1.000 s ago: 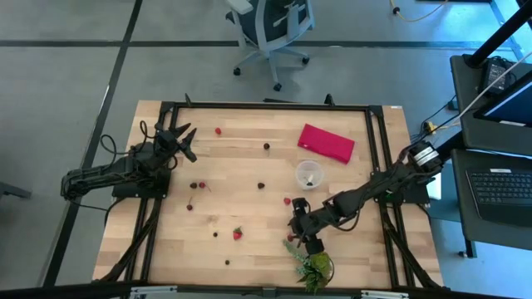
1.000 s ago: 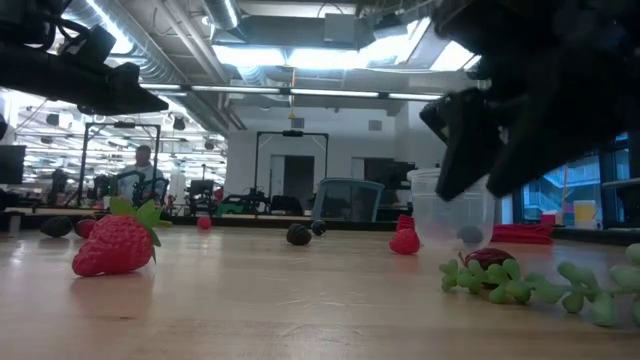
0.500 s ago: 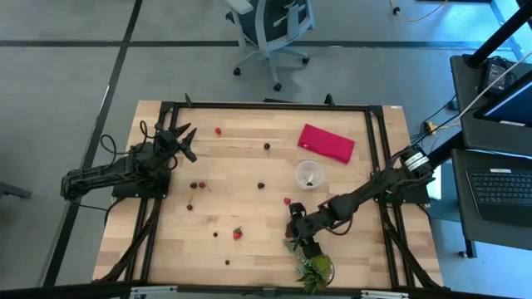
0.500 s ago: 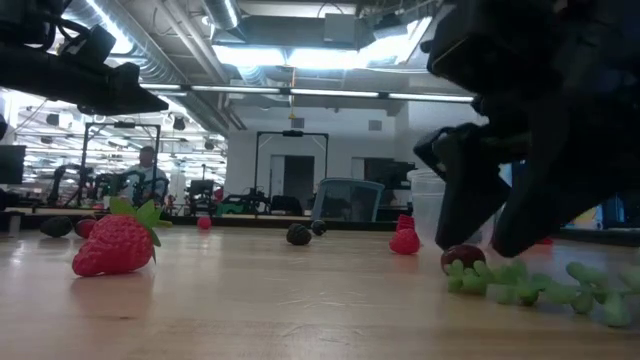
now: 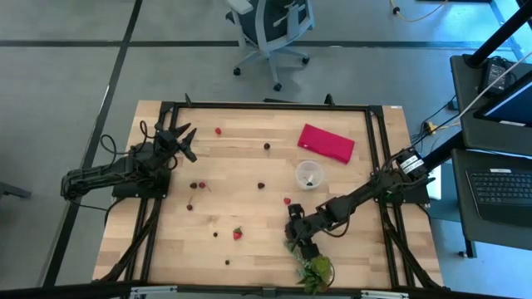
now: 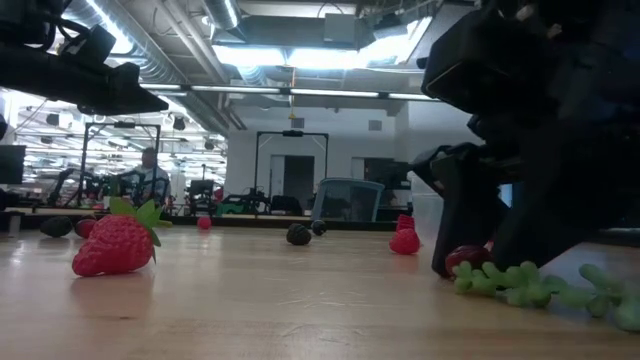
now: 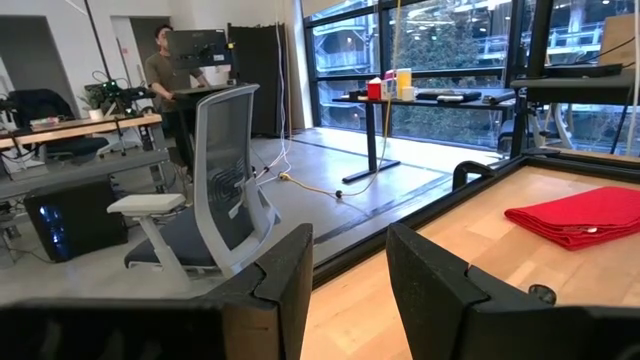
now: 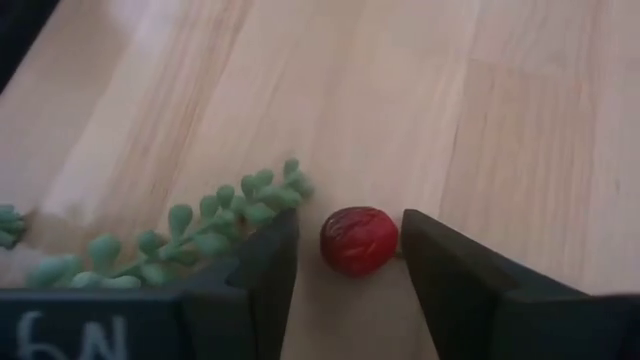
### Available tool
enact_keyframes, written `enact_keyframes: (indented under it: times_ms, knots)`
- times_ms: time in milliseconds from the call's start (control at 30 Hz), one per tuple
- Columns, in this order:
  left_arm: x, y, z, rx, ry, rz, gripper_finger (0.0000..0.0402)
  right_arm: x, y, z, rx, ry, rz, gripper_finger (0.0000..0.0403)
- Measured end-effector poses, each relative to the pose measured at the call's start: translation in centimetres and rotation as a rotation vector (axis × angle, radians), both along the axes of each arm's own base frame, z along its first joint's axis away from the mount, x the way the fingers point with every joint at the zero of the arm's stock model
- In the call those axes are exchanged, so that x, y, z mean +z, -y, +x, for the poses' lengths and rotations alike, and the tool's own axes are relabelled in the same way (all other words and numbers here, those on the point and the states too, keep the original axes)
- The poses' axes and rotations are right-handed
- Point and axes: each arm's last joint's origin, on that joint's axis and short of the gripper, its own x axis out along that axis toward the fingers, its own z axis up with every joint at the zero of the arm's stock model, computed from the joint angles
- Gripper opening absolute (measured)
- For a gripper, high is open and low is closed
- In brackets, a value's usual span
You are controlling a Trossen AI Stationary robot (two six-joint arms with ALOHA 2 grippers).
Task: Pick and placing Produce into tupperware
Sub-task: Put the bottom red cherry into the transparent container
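1. Since a second ago, your right gripper (image 5: pixel 293 242) has dropped beside the green plant (image 5: pixel 312 267) to the table.
2. From the high view you see that gripper just beside the plant, on the tupperware's side of it. The cup stands near the red cloth (image 5: pixel 326 143). Loose produce lies scattered; one strawberry (image 5: pixel 238 233) sits between the plant and your left gripper (image 5: pixel 184 141), which waits well apart at the far table edge.
3. In the low view the right gripper (image 6: pixel 478 262) reaches the tabletop, a dark red berry (image 6: pixel 466 259) between its fingers, right against the plant's strand (image 6: pixel 520 285). A big strawberry (image 6: pixel 113 243) lies well apart from the plant.
4. Your left wrist view shows the left gripper (image 7: pixel 350 268) partly parted, holding nothing, with the red cloth (image 7: pixel 575 215) ahead.
5. Your right wrist view shows the right gripper (image 8: pixel 348 250) spread either side of the berry (image 8: pixel 359 240); one finger (image 8: pixel 445 270) looks to touch it, the other stands just clear, and the plant (image 8: pixel 200 225) is close beside.
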Motion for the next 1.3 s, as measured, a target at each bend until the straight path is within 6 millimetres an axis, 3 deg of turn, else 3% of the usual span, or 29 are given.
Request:
enact_keyframes:
  times_ms: [233,400,567,667,833,967,1100,1300]
  knots:
    - [0.0,0.0,0.0,0.0,0.0,0.0,0.0124,0.1,0.1,0.0,-0.009,0.0,-0.003,0.0101]
    - [0.0,0.0,0.0,0.0,0.0,0.0,0.0124,1.8,0.9,-0.5,-0.04,-0.029,0.032,0.0061]
    - [0.0,0.0,0.0,0.0,0.0,0.0,0.0124,6.0,2.6,-1.4,-0.094,0.004,0.048,0.0055]
    - [0.0,0.0,0.0,0.0,0.0,0.0,0.0124,9.5,4.2,-2.1,-0.174,0.065,0.064,0.0055]
    - [0.0,0.0,0.0,0.0,0.0,0.0,0.0124,15.1,8.0,-3.3,-0.356,0.097,0.021,0.0055]
    - [0.0,0.0,0.0,0.0,0.0,0.0,0.0124,17.7,10.9,-3.7,-0.484,0.01,-0.001,0.0055]
    - [0.0,0.0,0.0,0.0,0.0,0.0,0.0124,17.9,13.5,-3.7,-0.602,-0.124,-0.043,0.0055]
    - [0.0,0.0,0.0,0.0,-0.005,0.004,0.0124,15.7,15.5,-3.3,-0.638,-0.267,-0.054,0.0055]
